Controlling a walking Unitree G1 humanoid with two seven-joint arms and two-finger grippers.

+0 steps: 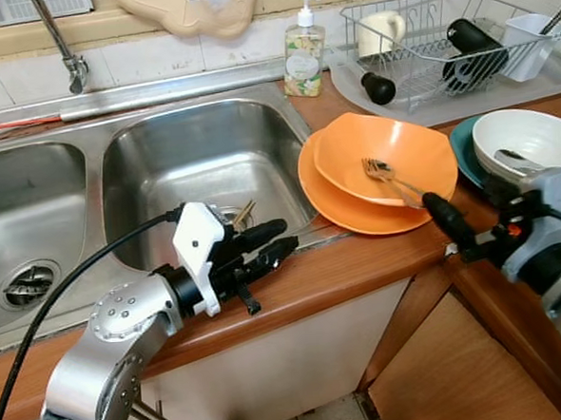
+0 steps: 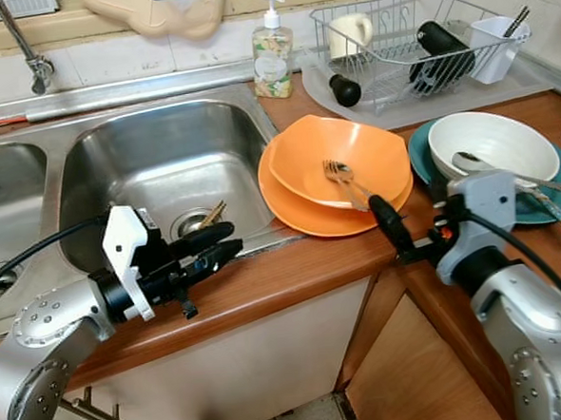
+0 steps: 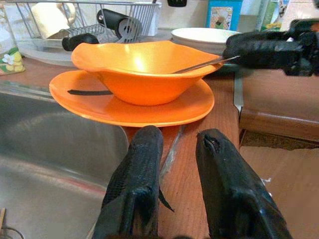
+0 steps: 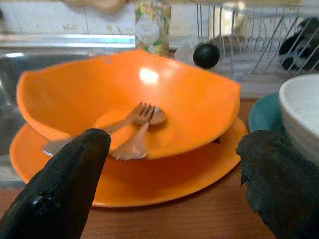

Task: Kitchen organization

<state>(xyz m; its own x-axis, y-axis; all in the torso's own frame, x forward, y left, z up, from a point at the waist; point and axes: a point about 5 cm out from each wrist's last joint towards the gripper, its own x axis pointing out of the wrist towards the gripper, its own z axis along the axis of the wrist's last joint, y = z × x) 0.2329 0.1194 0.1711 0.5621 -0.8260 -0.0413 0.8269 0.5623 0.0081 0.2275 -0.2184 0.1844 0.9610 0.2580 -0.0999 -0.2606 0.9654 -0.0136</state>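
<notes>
An orange plastic bowl (image 1: 392, 160) sits on a flat orange plate (image 1: 342, 206) on the wooden worktop (image 1: 350, 263), just at 3 o'clock of the stainless steel sink basin (image 1: 202, 167). A metal fork (image 4: 127, 122) and spoon lie inside the bowl. The right gripper (image 4: 174, 181) hovers at the bowl's 5 o'clock, fingers released and spread wide. The left gripper (image 3: 172, 186) hangs over the sink's front rim at the plate's 8 o'clock, fingers slightly parted, grasping nothing. A white bowl (image 1: 529, 142) on a teal plate stands at 3 o'clock.
</notes>
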